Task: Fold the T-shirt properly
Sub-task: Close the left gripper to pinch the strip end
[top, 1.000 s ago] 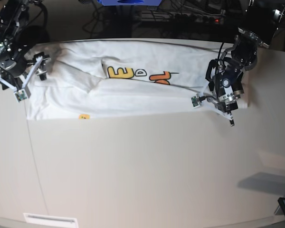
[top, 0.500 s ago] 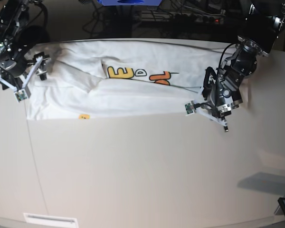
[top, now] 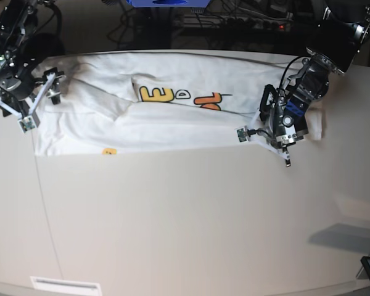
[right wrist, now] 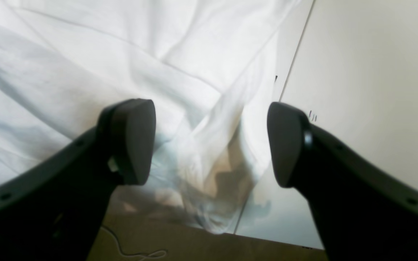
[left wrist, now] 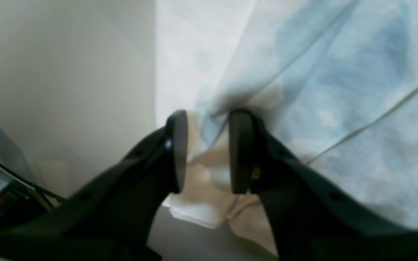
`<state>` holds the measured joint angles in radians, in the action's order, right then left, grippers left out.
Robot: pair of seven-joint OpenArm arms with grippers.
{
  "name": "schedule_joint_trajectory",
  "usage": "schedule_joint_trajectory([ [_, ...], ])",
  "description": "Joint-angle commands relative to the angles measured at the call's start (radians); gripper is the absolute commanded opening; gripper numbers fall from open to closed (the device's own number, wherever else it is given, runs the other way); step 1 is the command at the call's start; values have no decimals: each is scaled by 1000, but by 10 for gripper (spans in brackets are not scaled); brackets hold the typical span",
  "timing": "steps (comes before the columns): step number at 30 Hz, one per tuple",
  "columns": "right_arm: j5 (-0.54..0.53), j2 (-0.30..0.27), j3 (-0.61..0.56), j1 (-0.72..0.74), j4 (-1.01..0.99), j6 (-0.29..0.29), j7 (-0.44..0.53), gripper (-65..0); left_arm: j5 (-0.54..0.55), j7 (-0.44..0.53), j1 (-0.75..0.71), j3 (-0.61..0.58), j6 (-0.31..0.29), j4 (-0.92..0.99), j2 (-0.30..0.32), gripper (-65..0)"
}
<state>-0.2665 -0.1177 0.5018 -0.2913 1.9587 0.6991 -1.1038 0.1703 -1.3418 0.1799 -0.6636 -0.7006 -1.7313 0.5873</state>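
The T-shirt (top: 172,114) lies folded lengthwise into a long white band across the far half of the table (top: 191,222), its yellow and orange print showing near the middle. The left gripper (left wrist: 203,150) sits at the band's right end, fingers (left wrist: 240,150) narrowed with a bunched fold of cloth between them. The right gripper (right wrist: 210,143) hangs over the opposite end, fingers (right wrist: 132,141) spread wide, gripping nothing.

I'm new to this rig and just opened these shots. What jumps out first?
A white T-shirt lies partly folded along the far side of the pale table, its orange and yellow print showing. The left hand has a bunch of its cloth between the fingers at one end; the right hand stands open over the other end.
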Motion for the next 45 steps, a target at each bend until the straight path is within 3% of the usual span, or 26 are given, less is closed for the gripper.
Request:
schedule_joint_trajectory([
  [1, -10, -12, 5, 4, 15, -1, 17, -194, -8, -5, 19, 9, 2, -12, 13, -484],
  [4, -10, -12, 5, 5, 15, -1, 17, -194, -8, -5, 19, 8, 2, -12, 13, -632],
  [5, -10, -12, 5, 5, 15, -1, 17, -194, -8, -5, 19, 8, 2, -12, 13, -650],
  [12, -10, -12, 5, 5, 14, -1, 18, -194, -16, -5, 14, 8, 2, -25, 13, -650],
  [21, -10, -12, 5, 7, 14, -1, 18, -194, -10, -54, -15, 15, 2, -212, 46, -650],
  [36, -10, -10, 5, 8, 12, -1, 18, -194, -15, -54, -193, 20, 2, -272, 76, -650],
  [45, -10, -10, 4, 8, 12, -1, 18, -194, -10, -54, -311, 132, 2, -290, 96, -650],
])
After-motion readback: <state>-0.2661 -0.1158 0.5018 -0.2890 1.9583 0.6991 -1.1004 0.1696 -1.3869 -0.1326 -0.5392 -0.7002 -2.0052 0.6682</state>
